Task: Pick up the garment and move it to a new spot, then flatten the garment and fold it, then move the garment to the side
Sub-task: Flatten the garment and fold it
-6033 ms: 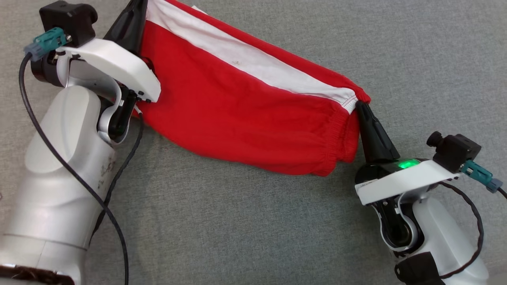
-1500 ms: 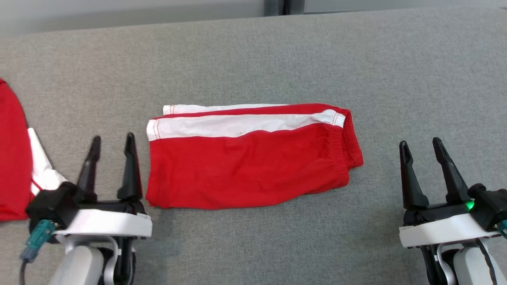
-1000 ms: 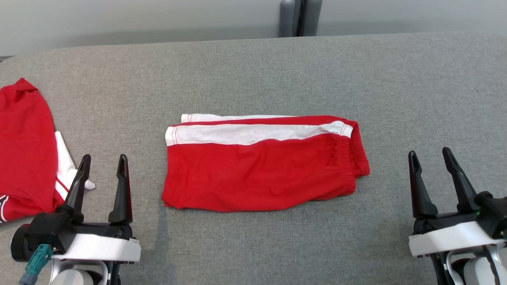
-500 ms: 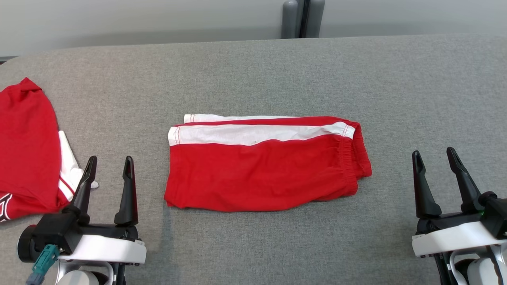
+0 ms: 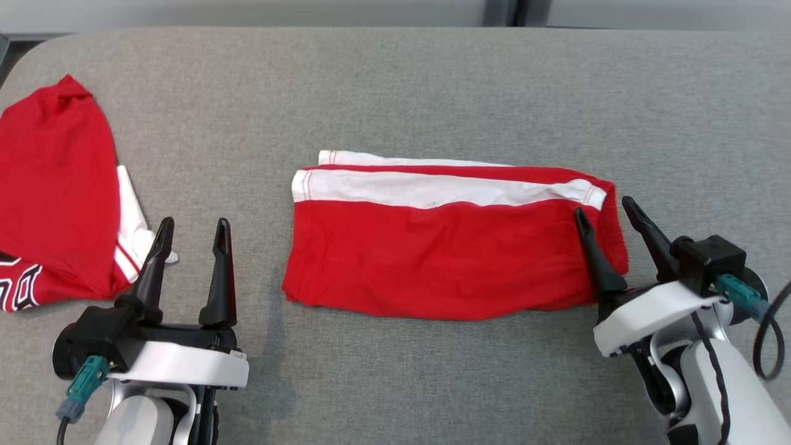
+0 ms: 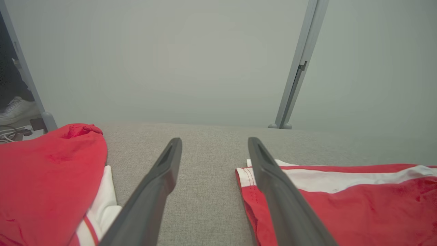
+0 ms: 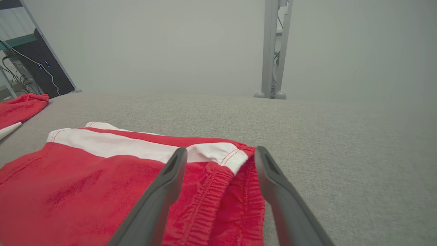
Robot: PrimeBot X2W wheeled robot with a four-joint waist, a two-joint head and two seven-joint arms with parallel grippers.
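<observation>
The garment is a pair of red shorts with a white side stripe, lying folded flat in the middle of the grey surface; it also shows in the left wrist view and the right wrist view. My right gripper stands open over the garment's right end, its fingers either side of the elastic waistband; I cannot tell whether they touch the cloth. My left gripper is open and holds nothing, left of the garment's hem, apart from it.
A second red garment with white trim lies at the far left, close to my left gripper. The grey padded surface ends at a pale wall with a grey post. A person's shoe shows beyond the left edge.
My right gripper has swung left and forward, from well right of the garment to over its waistband end. The camera has shifted, so the whole picture slid right. The left gripper stays open.
</observation>
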